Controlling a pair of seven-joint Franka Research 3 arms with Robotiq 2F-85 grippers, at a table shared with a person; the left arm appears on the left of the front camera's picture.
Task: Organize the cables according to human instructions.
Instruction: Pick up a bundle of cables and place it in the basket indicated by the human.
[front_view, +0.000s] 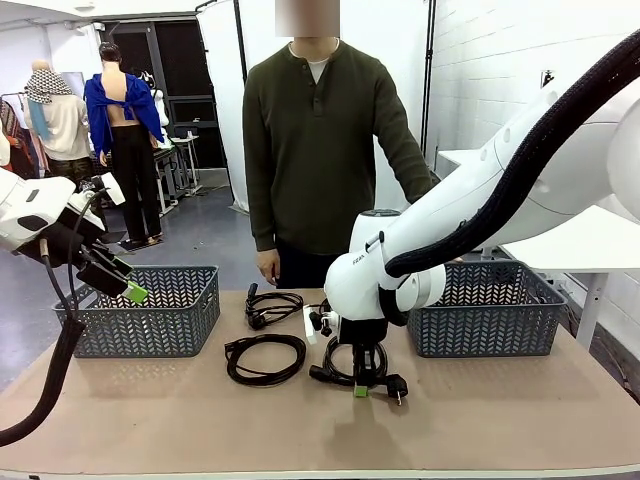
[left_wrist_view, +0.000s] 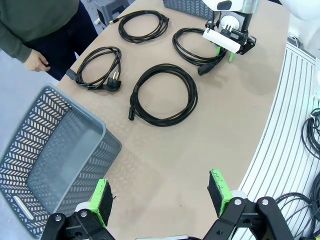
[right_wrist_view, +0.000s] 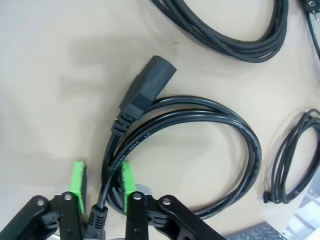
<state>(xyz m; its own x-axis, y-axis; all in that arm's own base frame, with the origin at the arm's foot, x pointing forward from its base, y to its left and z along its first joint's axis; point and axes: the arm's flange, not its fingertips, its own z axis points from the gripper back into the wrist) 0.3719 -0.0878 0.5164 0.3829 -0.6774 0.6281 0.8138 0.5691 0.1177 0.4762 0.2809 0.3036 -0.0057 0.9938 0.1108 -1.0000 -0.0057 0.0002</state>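
**Sup:** Count?

**Op:** I've got 4 cables on the table (front_view: 480, 420) and 2 grey baskets. The L wrist cam lays out all 4. Cable 1 (left_wrist_view: 114, 85) is just beside the left basket (left_wrist_view: 55, 150) and cable 2 (left_wrist_view: 192, 92) is near it. Cable 3 (left_wrist_view: 145, 38) and cable 4 (left_wrist_view: 187, 57) are well away from it. On the front cam my R arm stands in front of part of that spread. The right basket (front_view: 490, 305) sits well apart from the left basket.

**Sup:** Arms?

**Op:** L arm is raised. The left claw (left_wrist_view: 160, 192) hangs by the left basket, pads wide apart, nothing in it. R arm reaches to mid table, wrist pointing straight down, right claw (right_wrist_view: 100, 175) low on cable 4.

**Sup:** Gripped?

**Op:** On the R wrist cam the green pads sit either side of one strand, with a small gap showing. It's not pinching yet. That cam also gives me cable 4's black connector (right_wrist_view: 145, 92) flat on the table, up close. The person's hand (front_view: 267, 268) hangs near the left basket's far corner.
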